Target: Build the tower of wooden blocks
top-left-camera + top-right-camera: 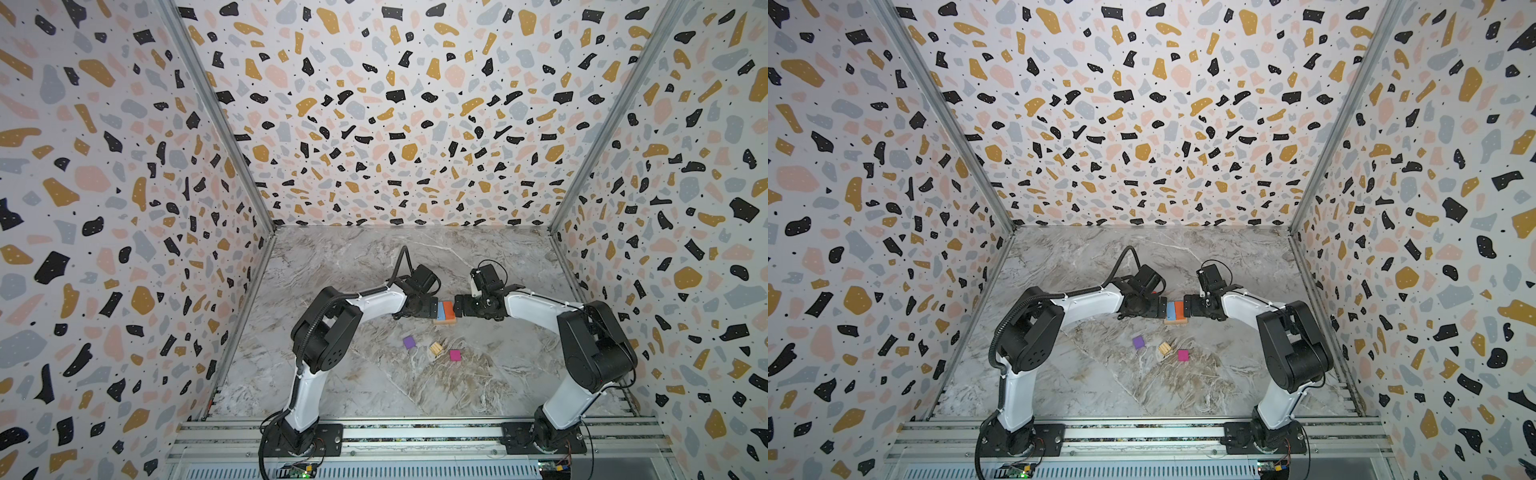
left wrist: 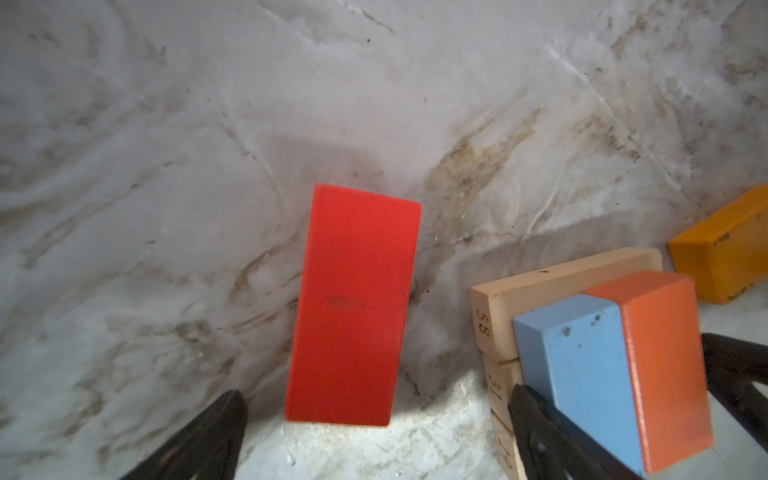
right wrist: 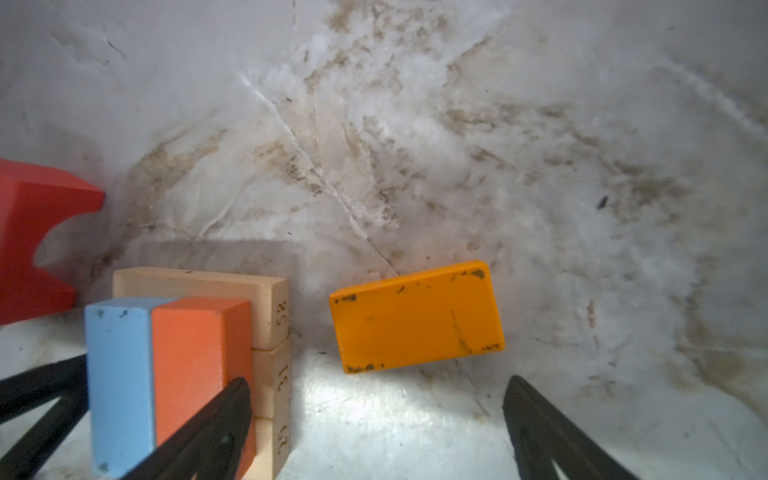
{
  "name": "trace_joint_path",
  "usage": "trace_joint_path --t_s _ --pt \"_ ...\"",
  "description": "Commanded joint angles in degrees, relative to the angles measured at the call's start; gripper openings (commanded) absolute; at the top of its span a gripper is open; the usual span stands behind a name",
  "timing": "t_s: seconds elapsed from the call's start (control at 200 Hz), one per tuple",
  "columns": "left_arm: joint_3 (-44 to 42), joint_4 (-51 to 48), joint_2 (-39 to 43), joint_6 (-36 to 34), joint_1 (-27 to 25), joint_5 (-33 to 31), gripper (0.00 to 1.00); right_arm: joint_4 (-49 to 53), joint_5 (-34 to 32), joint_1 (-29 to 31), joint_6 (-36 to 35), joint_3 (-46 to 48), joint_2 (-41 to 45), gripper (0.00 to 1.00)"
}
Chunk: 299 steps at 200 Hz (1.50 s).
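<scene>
In the middle of the table (image 1: 374,382), a part-built wood block tower (image 1: 444,312): tan base (image 2: 561,274) with a light blue block (image 2: 582,365) and an orange-red block (image 2: 660,357) side by side on top. On the left gripper (image 2: 376,395), fingers spread wide, gripping nothing; red block (image 2: 353,303) flat on the table between them, one finger just beside the light blue block. On the right gripper (image 3: 377,383), fingers likewise spread and empty, framing an orange block (image 3: 415,316), one finger beside the orange-red block. Nearer the arm bases, apart from the tower: purple cube (image 1: 409,342), tan cube (image 1: 435,349), magenta cube (image 1: 455,355)

Blue blk (image 1: 440,311), orange blk (image 1: 447,309) atop tan base (image 1: 444,321)
</scene>
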<state>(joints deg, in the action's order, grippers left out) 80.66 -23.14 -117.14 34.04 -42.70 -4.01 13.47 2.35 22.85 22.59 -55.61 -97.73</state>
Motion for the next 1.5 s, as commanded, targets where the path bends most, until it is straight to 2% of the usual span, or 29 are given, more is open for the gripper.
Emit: trace_joint_path --t_s 0.0,1.151,1.492 --pt "1.9 0.2 -0.4 -0.5 0.4 -0.8 1.0 1.0 -0.2 0.2 -0.3 -0.6 1.7 0.96" --pt "2.9 -0.4 -0.8 -0.8 0.8 -1.7 1.0 1.1 -0.8 0.2 -0.2 -0.2 1.9 0.96" --pt "3.9 -2.3 2.9 -1.7 1.6 -2.7 1.0 2.3 -3.3 -1.0 0.6 -1.1 5.1 0.96"
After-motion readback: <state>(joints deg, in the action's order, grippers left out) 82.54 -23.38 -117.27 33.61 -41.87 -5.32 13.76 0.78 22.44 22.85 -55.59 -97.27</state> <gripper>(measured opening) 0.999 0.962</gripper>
